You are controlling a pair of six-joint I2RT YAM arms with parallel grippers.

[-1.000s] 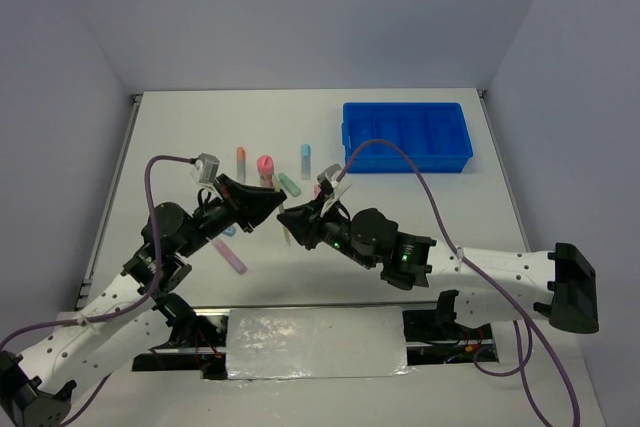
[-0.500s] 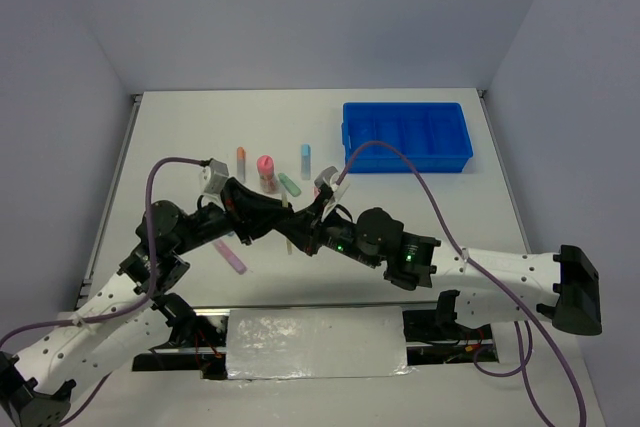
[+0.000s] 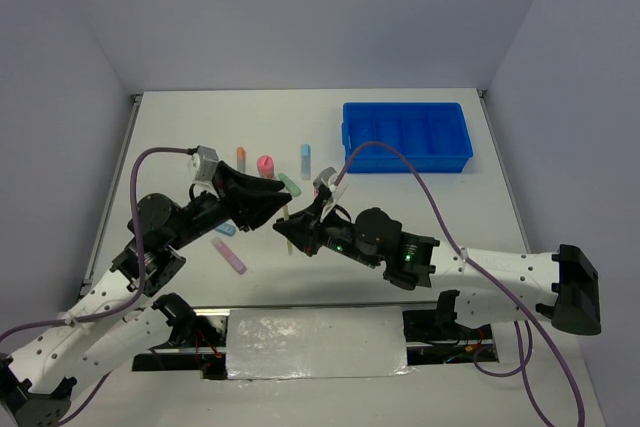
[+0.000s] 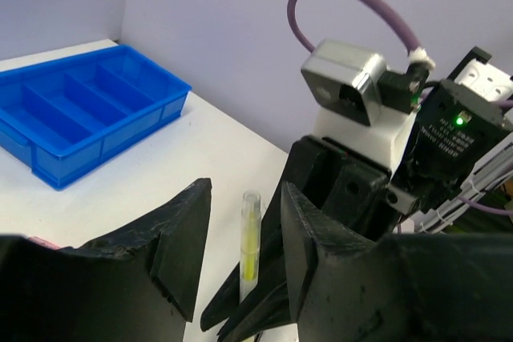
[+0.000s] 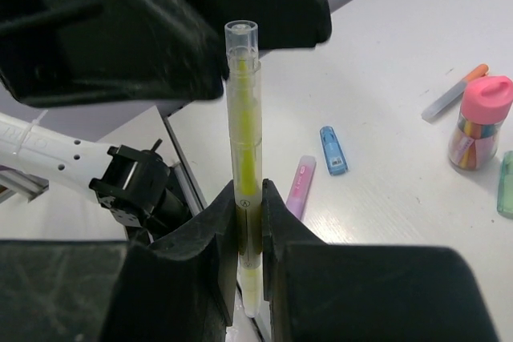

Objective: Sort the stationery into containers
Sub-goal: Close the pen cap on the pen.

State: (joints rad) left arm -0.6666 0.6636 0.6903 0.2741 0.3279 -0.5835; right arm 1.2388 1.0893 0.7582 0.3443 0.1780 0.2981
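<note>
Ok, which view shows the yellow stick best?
Right wrist: the stick shows nearly full length, clamped upright in the right gripper. Left wrist shows only its upper part, inside the open left gripper. Top shows a thin sliver.

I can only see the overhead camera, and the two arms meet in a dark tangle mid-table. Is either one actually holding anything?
Observer: Yes. The right gripper is pinching a thin yellow pen, which stands upright with its clear cap on top.
Operator: And the left gripper?
Observer: Its jaws stand open on either side of that pen, with a gap showing on each side.
Operator: What about the pink-topped jar behind them?
Observer: Its body is clear, with colourful bits inside.
</note>
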